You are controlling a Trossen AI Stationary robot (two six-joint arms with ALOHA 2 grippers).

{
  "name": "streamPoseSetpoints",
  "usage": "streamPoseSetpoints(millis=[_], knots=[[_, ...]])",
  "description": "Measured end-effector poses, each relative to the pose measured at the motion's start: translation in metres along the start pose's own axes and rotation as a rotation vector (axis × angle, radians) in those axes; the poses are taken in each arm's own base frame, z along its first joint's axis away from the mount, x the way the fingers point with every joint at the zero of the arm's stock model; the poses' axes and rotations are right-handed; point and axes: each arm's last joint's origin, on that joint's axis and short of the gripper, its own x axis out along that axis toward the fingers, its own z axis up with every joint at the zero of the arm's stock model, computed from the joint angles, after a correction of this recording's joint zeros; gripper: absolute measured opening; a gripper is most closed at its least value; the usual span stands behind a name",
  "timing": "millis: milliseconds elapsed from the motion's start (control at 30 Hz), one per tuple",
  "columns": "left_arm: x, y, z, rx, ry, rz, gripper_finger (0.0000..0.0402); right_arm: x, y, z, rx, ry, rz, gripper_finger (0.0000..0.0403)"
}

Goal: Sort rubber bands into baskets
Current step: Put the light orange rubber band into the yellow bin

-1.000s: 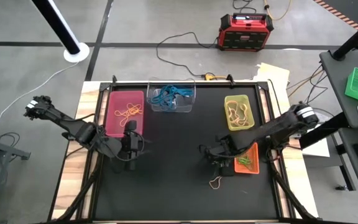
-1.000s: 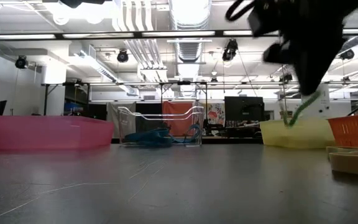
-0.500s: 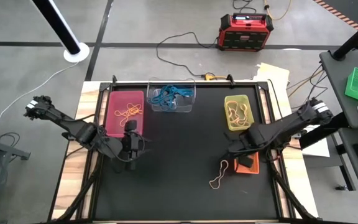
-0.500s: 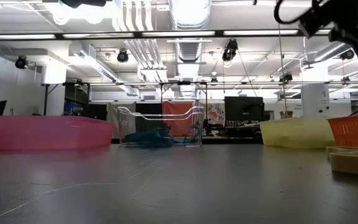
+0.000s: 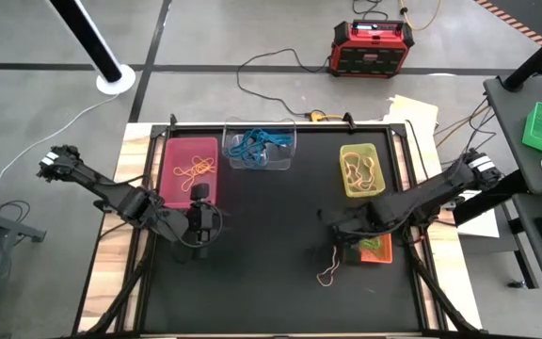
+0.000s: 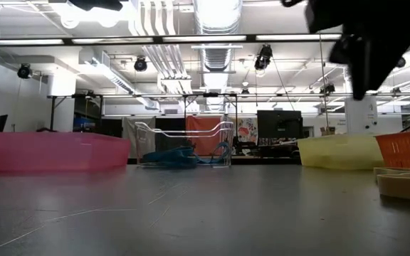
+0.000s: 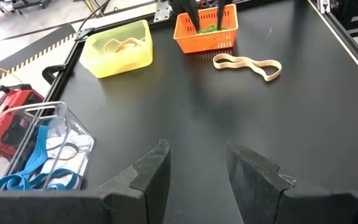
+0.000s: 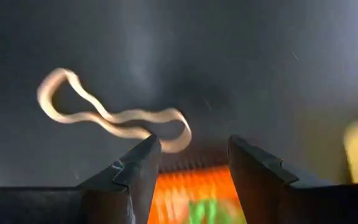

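Bright overhead light, blurred wrist view.

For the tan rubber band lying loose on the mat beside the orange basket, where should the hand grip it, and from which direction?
Come straight down from above: the tan rubber band lies flat and loose. Pinch one strand at its narrow pinched middle, probably easiest. The right hand is open nearby, next to the orange basket.

Can't make out any readable text, labels or numbers anywhere here, not even on the red-black power box (image 5: 373,47) on the floor past the table.
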Motion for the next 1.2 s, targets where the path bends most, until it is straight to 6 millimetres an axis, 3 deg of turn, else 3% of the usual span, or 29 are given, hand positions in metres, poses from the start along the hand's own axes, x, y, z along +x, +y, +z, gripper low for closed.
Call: streamPoseSetpoints(millis=[500, 600, 700, 800, 967, 1100, 1200], knots=[[0.001, -0.001, -0.001, 0.004, 0.007, 0.001, 0.0139, 0.096, 0.017, 0.013, -0.224, 0.258, -0.076, 0.0151], [0.001, -0.001, -0.001, 0.004, 0.007, 0.001, 0.0139, 0.107, 0.017, 0.015, -0.249, 0.276, -0.074, 0.0123], [0.001, -0.001, -0.001, -0.002, 0.007, 0.000, 0.0139, 0.109, 0.015, 0.017, -0.266, 0.279, -0.059, 0.0061], [0.001, -0.001, -0.001, -0.003, 0.009, -0.001, 0.0139, 0.101, 0.014, 0.019, -0.289, 0.252, -0.061, 0.0018], [0.002, -0.001, -0.003, 0.007, 0.017, -0.005, 0.0139, 0.048, -0.004, 0.041, -0.266, -0.046, -0.250, 0.0009], [0.002, 0.001, 0.002, 0.048, -0.017, 0.035, 0.0139, 0.005, -0.053, 0.042, -0.129, -0.201, -0.696, 0.0009], [0.000, 0.004, 0.004, 0.042, -0.035, 0.047, 0.0139, -0.021, -0.101, 0.032, 0.157, -0.179, -0.787, 0.0009]])
